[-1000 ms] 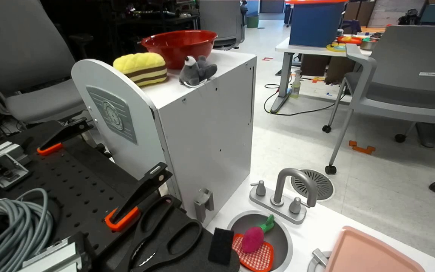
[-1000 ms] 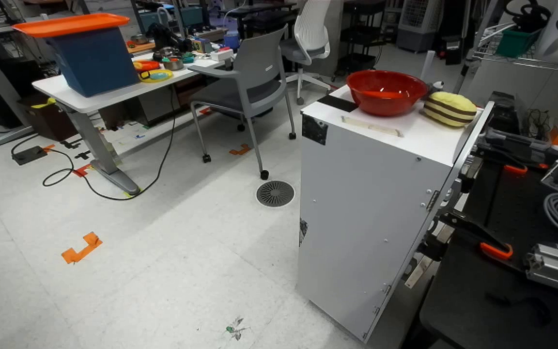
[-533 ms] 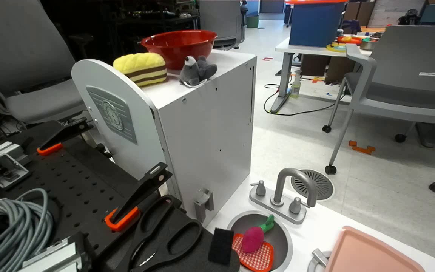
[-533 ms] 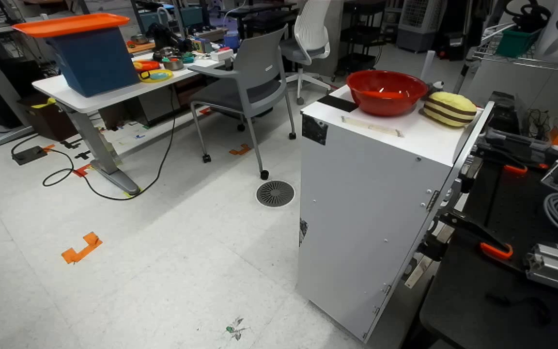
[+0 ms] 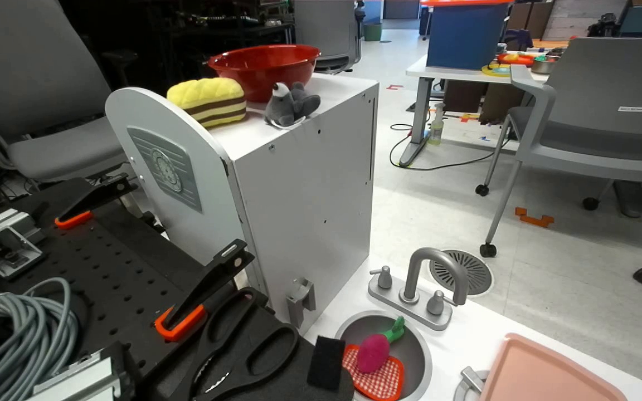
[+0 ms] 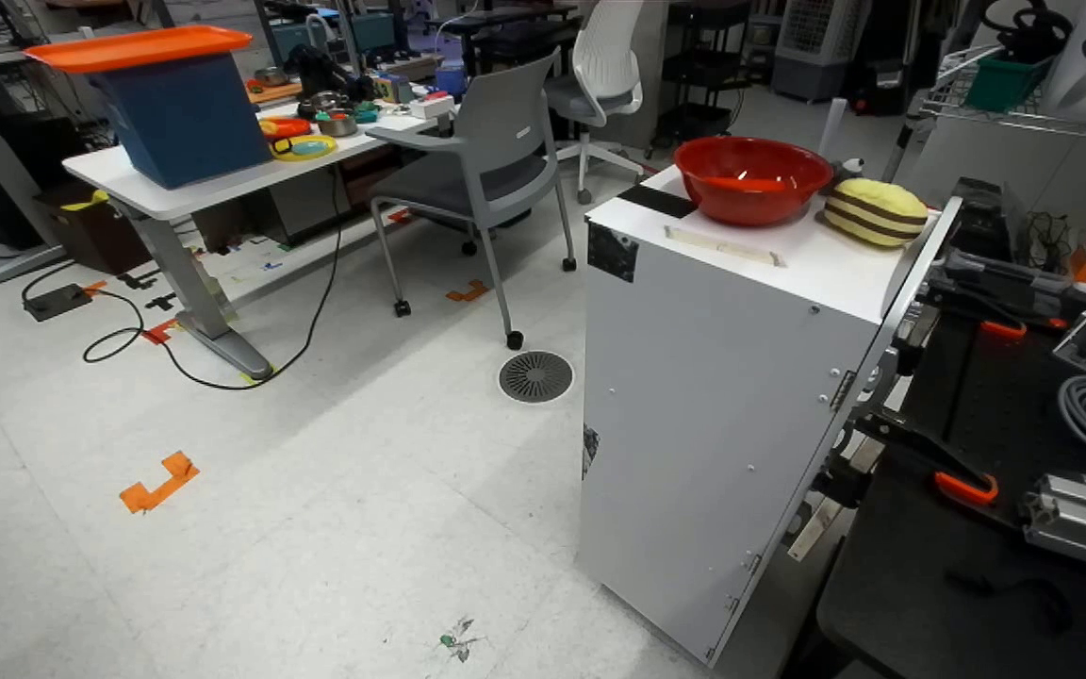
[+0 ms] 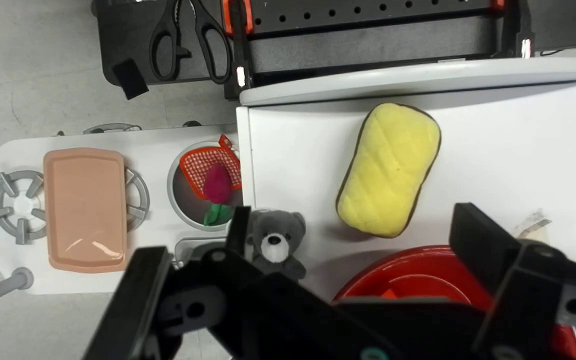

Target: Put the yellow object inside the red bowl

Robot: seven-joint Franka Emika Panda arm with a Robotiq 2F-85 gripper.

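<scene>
Lying on flat white cabinet top [image 7: 508, 140]: oblong, soft-looking yellow lump [image 7: 388, 170] with ridged top and dark brown stripes, just beside the wide, round, glossy red bowl [image 6: 732, 209] with flared rim but outside it, with a narrow strip of white between them in the wrist view.
Red bowl: upright on the same surface in both exterior views, partly hidden behind the black two-fingered gripper [image 7: 352, 220] in the wrist view; brighter orange-red patch [image 6: 741, 185] on the inside, cannot tell whether a separate thing or a reflection.
Gripper fingers [image 7: 480, 242]: parted wide, holding nothing; clear of yellow lump and red bowl alike, judging from both exterior views.
Small grey plush bear [image 7: 279, 240] with pale muzzle: resting near the red bowl on the cabinet top, no part of the job.
Done for yellow lump: nothing so far, to judge by its place on the cabinet top; no grasp, no lift, no transfer.
Left for yellow lump: probably a descent over it, a squeeze across its narrower width, a lift past the flared rim, a short carry, a release inside the red bowl.
Finish at red bowl: whole lump within the rim and let go; not yet reached.
</scene>
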